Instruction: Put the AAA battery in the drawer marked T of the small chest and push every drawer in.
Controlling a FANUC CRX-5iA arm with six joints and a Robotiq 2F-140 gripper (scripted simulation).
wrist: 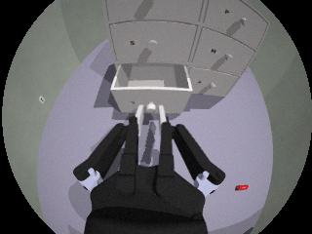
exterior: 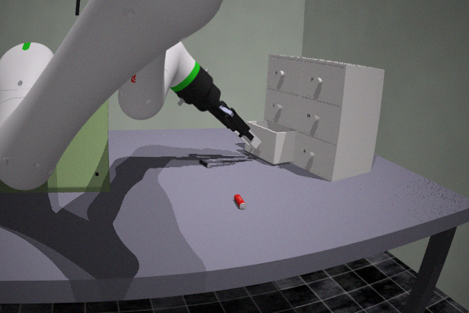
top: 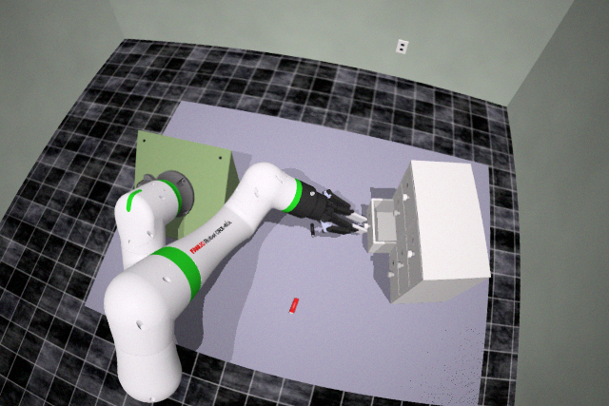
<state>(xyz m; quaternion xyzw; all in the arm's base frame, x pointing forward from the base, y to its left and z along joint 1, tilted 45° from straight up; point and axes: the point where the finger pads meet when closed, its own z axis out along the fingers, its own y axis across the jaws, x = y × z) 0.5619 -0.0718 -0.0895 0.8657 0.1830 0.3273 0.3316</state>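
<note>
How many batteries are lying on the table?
2. A small black one lies by the claw's shadow, and a red one lies nearer the table's front edge in the exterior view.

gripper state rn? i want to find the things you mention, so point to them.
Gripper (top: pixel 364 222) (exterior: pixel 254 141) (wrist: pixel 150 111): partly open, fingers standing apart on either side of the pulled-out drawer's knob (wrist: pixel 151 106), holding nothing.
</note>
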